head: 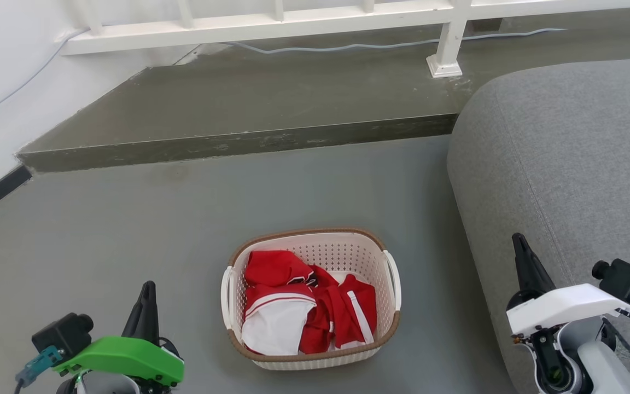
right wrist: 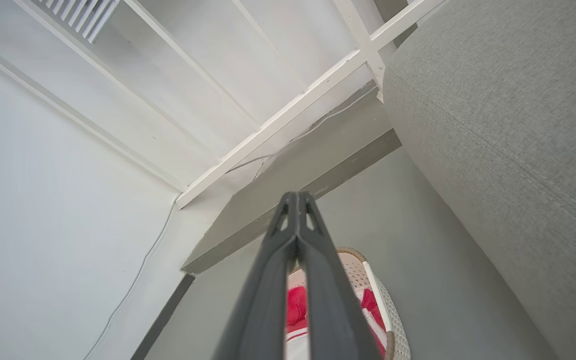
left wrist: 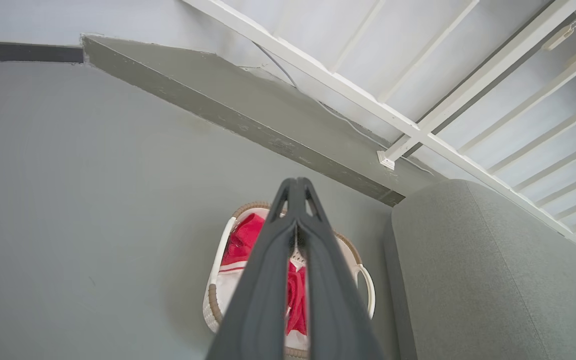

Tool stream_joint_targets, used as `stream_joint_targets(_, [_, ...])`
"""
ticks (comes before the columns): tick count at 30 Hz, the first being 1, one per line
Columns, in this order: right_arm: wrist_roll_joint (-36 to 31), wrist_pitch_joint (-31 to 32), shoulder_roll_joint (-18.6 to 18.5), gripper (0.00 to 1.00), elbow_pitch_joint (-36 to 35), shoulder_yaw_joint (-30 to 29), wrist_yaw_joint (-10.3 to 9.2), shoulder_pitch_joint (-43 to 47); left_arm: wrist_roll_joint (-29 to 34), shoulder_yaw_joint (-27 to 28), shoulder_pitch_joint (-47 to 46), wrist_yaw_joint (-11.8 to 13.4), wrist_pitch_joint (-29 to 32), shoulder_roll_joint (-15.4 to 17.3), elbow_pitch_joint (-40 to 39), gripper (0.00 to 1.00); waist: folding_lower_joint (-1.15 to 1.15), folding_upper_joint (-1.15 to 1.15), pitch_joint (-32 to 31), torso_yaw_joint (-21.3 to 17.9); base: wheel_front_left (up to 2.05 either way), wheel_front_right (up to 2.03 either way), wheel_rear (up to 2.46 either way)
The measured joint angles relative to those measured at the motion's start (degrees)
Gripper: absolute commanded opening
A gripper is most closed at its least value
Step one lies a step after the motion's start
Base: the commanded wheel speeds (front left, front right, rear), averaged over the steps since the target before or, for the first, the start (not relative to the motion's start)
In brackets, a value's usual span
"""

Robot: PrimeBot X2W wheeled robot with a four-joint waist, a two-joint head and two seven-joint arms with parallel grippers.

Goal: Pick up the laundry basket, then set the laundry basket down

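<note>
The laundry basket [head: 348, 257] stands on the grey floor at the bottom middle of the head view, cream-white and perforated with a brown rim and a white handle on each side; red and white clothes lie in it. My left gripper [head: 148, 290] is shut and empty at the lower left, well to the left of the basket. My right gripper [head: 518, 241] is shut and empty at the lower right, in front of the sofa. In the left wrist view the shut gripper [left wrist: 296, 182] points over the basket [left wrist: 215, 280]. The right wrist view has the shut gripper [right wrist: 295, 196] above the basket [right wrist: 393, 325].
A grey sofa [head: 572, 158] fills the right side, close to the basket's right handle. A raised dark step [head: 238, 139] crosses behind the basket, with a white railing [head: 271, 24] and a cable on it. A white wall [head: 3, 82] stands at the left.
</note>
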Motion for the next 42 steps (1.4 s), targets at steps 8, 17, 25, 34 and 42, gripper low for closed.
stream_joint_targets(8, [6.3, 1.5, 0.0, 0.0, 0.2, -1.8, 0.73, -0.1, -6.3, 1.4, 0.0, -1.2, 1.3, 0.0, 0.3, 0.0, 0.0, 0.0, -0.3, 0.2, 0.0, 0.0, 0.0])
stream_joint_targets(17, [13.2, 3.1, 0.2, 0.0, 0.6, -3.8, 1.81, -0.3, -13.3, 3.0, -0.1, -2.4, 2.9, 0.0, 1.1, 0.0, 0.0, 0.0, -0.7, 0.5, 0.0, 0.0, 0.0])
stream_joint_targets(25, [18.4, 4.4, 0.5, 0.0, 1.0, -5.4, 2.81, -0.4, -18.7, 4.2, -0.3, -3.2, 4.2, 0.1, 1.6, 0.0, 0.0, 0.0, -1.0, 0.7, 0.0, 0.0, 0.0])
stream_joint_targets(34, [26.1, 6.0, 0.8, 0.0, 1.7, -7.5, 4.05, -0.7, -26.3, 6.0, -1.0, -4.5, 5.8, 0.0, 2.0, 0.0, 0.0, 0.0, -1.4, 1.0, 0.0, 0.0, 0.0])
stream_joint_targets(42, [32.1, 7.6, 1.1, 0.0, 2.0, -9.3, 5.1, -1.3, -32.7, 7.5, -1.4, -5.9, 7.1, 0.0, 2.7, 0.0, 0.0, 0.0, -1.7, 1.2, 0.0, 0.0, 0.0])
